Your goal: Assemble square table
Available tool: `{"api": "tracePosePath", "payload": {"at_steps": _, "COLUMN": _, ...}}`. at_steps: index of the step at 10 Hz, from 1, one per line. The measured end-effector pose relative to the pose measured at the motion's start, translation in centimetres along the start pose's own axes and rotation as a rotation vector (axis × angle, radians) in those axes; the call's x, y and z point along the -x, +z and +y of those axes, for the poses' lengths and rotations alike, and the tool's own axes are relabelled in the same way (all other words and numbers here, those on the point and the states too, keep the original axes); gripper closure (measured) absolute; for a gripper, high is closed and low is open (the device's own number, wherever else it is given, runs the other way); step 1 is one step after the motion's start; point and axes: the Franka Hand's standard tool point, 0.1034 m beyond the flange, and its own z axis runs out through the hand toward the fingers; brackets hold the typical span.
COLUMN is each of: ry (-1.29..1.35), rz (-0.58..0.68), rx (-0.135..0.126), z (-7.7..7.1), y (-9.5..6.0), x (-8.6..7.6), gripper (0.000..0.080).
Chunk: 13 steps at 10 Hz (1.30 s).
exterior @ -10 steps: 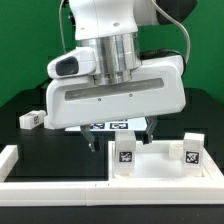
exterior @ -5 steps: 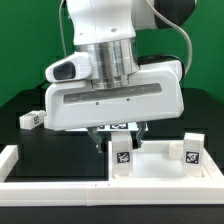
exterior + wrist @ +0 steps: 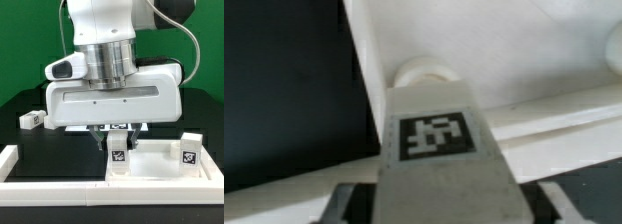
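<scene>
Now the small white tagged leg block [image 3: 438, 135] stands at a corner of the large white plastic square slab [image 3: 155, 168], by the black worktop's [image 3: 50, 140] camera-side edge. The fingers [image 3: 97, 139] have narrowed around it from wide open; I cannot tell whether they grip yet. A grasp seems underway. A second leg block [image 3: 190, 152] stands well apart, and the low white border wall [image 3: 30, 160] hems the edge.

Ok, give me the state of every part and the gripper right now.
gripper: around the near leg, a finger on each side; firm grip unclear.
near leg: upright at a tabletop corner, inside the gripper.
second leg: upright at the corner to the exterior view's right, untouched.
loose leg: lying on the black table, exterior view's left, apart from the tabletop.
tabletop: flat, recessed face up.
</scene>
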Motion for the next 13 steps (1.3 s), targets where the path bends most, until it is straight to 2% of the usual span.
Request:
{"api": "tracePosePath", "payload": {"at_steps": 2, "ry": 0.295, "rz": 0.023, "rx": 0.0, "z": -1.1, "y": 0.4, "x": 0.6, "gripper": 0.0504}}
{"api": "tracePosePath", "payload": {"at_steps": 3, "ry": 0.405, "rz": 0.029, "rx": 0.004, "z": -1.1, "y": 0.4, "x": 0.6, "gripper": 0.0504}}
{"api": "tracePosePath", "payload": {"at_steps": 5, "ry": 0.627, "rz": 0.04, "rx": -0.021, "z": -0.8, "y": 0.4, "x": 0.6, "gripper": 0.0504}}
{"api": "tracePosePath", "payload": {"at_steps": 6, "ry": 0.716, "rz": 0.038, "rx": -0.025, "z": -0.7, "y": 0.5, "x": 0.6, "gripper": 0.0504}}
{"api": "tracePosePath", "payload": {"at_steps": 7, "ry": 0.824, "rz": 0.033, "rx": -0.039, "z": -0.5, "y": 0.5, "x": 0.5, "gripper": 0.0504}}
{"api": "tracePosePath", "payload": {"at_steps": 9, "ry": 1.069, "rz": 0.0, "rx": -0.093, "z": -0.3, "y": 0.5, "x": 0.6, "gripper": 0.0504}}
{"api": "tracePosePath", "payload": {"at_steps": 11, "ry": 1.024, "rz": 0.002, "rx": -0.091, "z": -0.3, "y": 0.5, "x": 0.6, "gripper": 0.0501}}
{"api": "tracePosePath", "payload": {"at_steps": 12, "ry": 0.909, "rz": 0.013, "rx": -0.074, "z": -0.6, "y": 0.5, "x": 0.6, "gripper": 0.0501}}
{"api": "tracePosePath", "payload": {"at_steps": 13, "ry": 0.705, "rz": 0.032, "rx": -0.045, "z": -1.3, "y": 0.4, "x": 0.6, "gripper": 0.0299}}
